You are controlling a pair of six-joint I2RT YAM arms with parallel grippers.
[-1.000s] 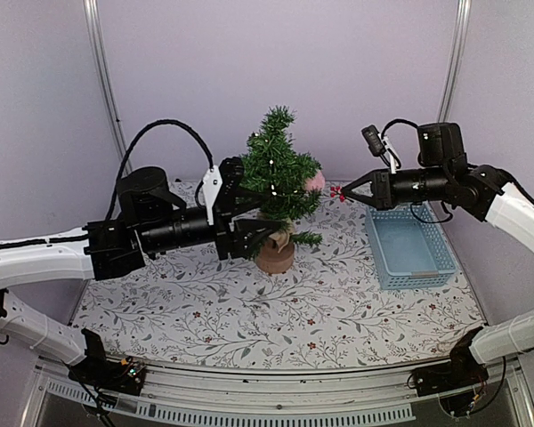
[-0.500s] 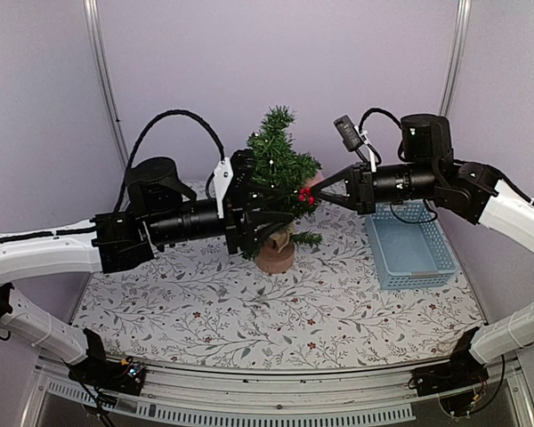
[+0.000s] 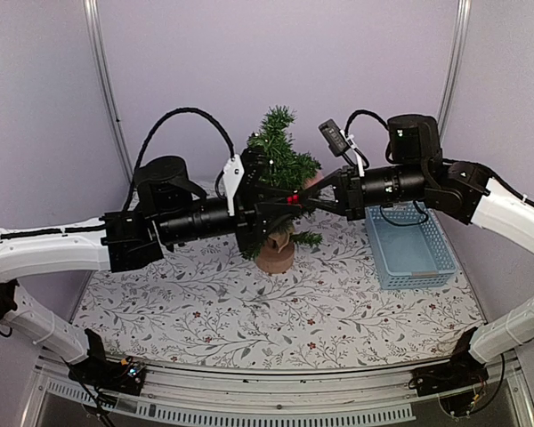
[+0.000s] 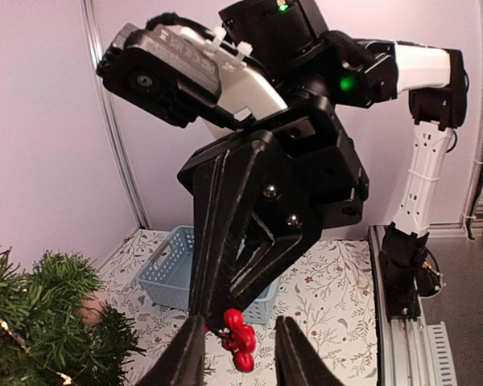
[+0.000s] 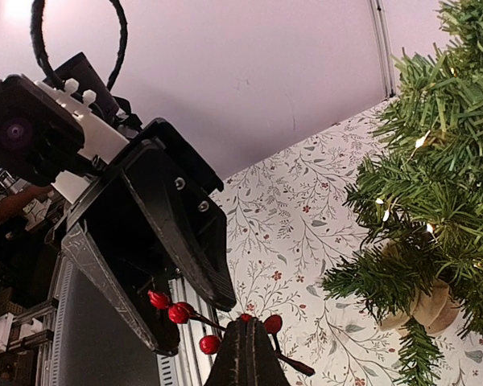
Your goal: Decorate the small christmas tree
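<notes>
**Table**: floral-print cloth.

**Arms:** both reach in level from the sides and meet nose to nose above the table's middle, in front of the tree.

**Tree**: upright at back centre on its wooden base, just behind the grippers. The top view does not show any contact with them.

**Basket**: blue, right of the tree, under the right arm.

**Left gripper**: fingers parted, one on each side of the sprig, with gaps visible.

**Right gripper**: fingers closed, pinching the stem of a red berry sprig.

**View differences:**
- The top view shows the sprig only as a red dot.
- The left wrist view shows the berry cluster hanging between that gripper's fingertips.
- The right wrist view shows the thin stem clamped at the closed tip and the tree's small lights.
</notes>
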